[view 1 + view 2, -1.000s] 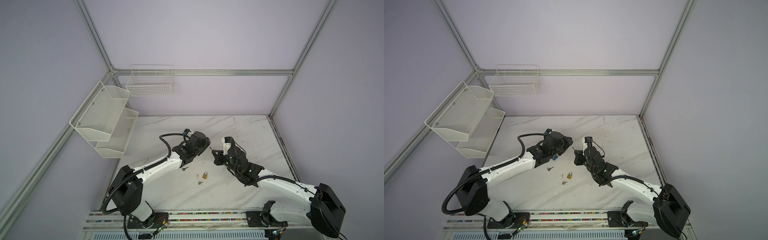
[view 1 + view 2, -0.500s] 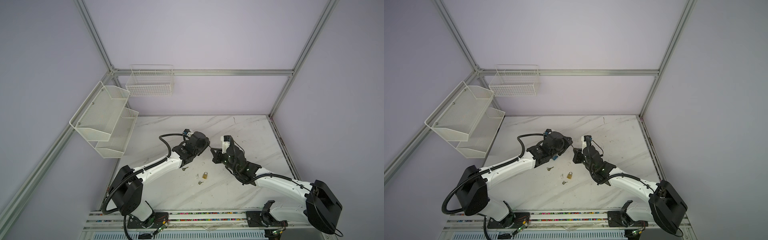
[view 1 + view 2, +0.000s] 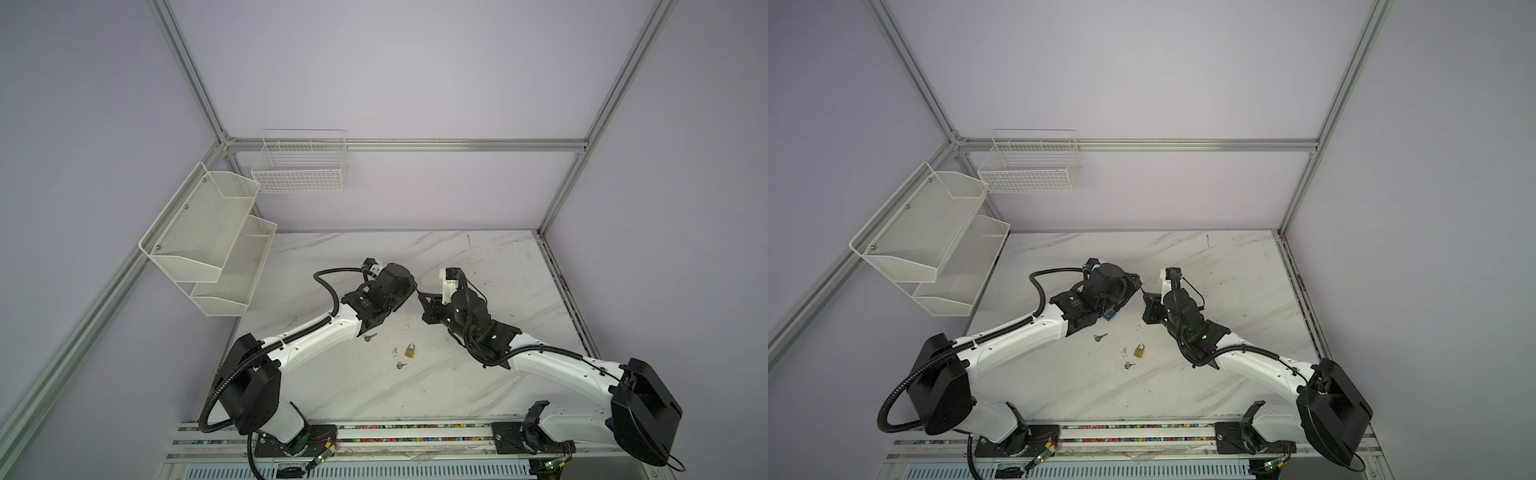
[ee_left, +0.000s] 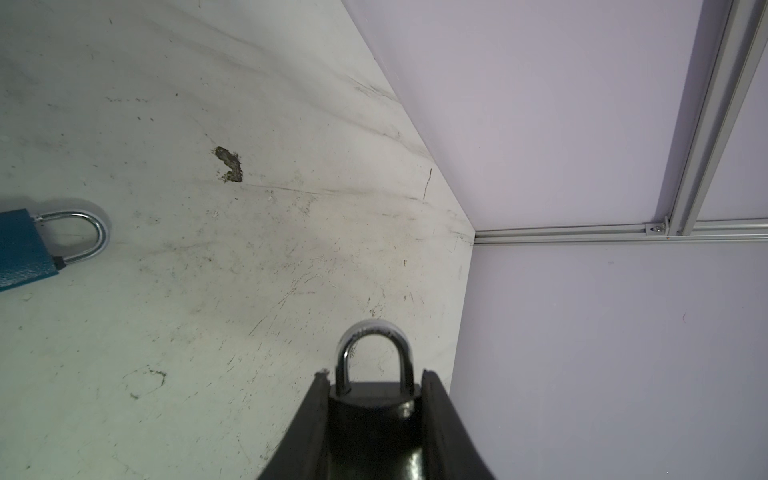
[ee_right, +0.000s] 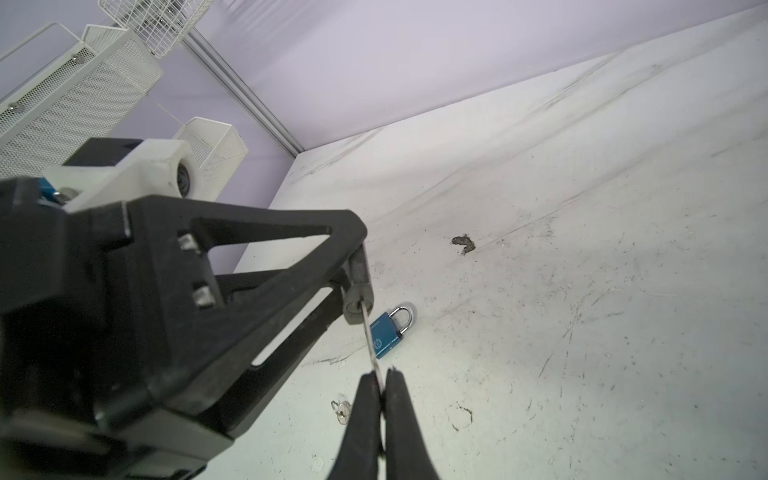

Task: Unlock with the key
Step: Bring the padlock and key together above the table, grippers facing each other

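My left gripper [image 4: 374,378] is shut on a black padlock [image 4: 374,415], whose silver shackle sticks out past the fingertips. It is held above the table. In the right wrist view the padlock's keyhole end [image 5: 358,291] faces my right gripper [image 5: 384,374]. That gripper is shut on a thin silver key [image 5: 371,345], and the key's tip sits at the keyhole. Both top views show the two grippers tip to tip over the middle of the table, the left gripper [image 3: 411,288] beside the right gripper [image 3: 422,296].
A blue padlock [image 5: 388,332] lies on the marble table [image 3: 478,270] under the grippers. A brass padlock [image 3: 409,351] and two loose keys [image 3: 369,336] [image 3: 400,365] lie nearer the front. White mesh shelves [image 3: 208,237] and a wire basket [image 3: 299,166] hang at the back left.
My right gripper has edged a little toward the left gripper, carrying the key with it. The left arm has shifted slightly to the left, and both grips are unchanged.
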`<state>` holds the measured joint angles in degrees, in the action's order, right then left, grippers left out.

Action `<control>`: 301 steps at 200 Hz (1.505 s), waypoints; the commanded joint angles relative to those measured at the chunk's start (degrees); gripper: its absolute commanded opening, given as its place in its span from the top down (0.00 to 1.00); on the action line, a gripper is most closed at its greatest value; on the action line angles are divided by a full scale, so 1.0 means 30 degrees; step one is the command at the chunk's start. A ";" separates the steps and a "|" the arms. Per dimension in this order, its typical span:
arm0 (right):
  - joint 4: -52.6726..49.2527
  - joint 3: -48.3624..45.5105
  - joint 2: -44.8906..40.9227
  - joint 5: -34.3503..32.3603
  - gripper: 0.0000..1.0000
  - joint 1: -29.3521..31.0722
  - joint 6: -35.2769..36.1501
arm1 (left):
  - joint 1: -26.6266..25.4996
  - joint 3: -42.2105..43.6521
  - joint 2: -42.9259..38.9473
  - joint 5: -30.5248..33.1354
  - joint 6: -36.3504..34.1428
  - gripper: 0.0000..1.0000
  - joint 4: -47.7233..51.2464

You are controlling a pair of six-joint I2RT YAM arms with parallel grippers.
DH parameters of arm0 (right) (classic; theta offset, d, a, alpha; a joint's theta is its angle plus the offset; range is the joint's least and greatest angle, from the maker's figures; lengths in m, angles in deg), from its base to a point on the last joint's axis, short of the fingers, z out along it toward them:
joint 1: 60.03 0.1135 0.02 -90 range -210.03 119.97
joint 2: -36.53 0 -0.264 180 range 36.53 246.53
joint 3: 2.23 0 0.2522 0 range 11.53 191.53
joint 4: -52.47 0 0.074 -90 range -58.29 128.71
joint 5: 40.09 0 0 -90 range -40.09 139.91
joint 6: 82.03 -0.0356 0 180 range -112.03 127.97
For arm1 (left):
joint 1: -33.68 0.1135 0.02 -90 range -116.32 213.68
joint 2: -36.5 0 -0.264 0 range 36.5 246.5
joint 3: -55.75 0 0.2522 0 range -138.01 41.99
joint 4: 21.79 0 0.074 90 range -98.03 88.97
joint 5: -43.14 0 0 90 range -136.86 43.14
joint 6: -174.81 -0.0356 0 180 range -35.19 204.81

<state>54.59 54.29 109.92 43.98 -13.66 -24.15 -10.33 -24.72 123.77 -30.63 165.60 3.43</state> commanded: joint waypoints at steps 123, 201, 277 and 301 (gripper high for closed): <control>0.0310 0.1565 0.1415 0.0091 1.00 0.0069 -0.1109 | -0.0396 -0.0056 -0.0938 0.0693 -0.0251 1.00 -0.0426; -0.2260 0.3440 0.2173 -0.1395 1.00 0.0063 -0.2912 | -0.1062 0.0156 -0.1335 0.1206 -0.0263 1.00 -0.0427; 0.0718 0.3663 0.0613 0.3071 1.00 0.0071 -0.3451 | -0.1356 0.0314 -0.1430 0.0816 -0.0965 1.00 0.0564; -0.1793 0.4254 -0.0231 0.0794 1.00 0.0078 -0.2478 | -0.1338 0.0055 -0.1447 0.1368 -0.1381 1.00 0.2348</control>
<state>48.01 63.65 113.26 50.03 -13.62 -33.29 -11.71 -24.75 120.69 -21.99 164.27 4.85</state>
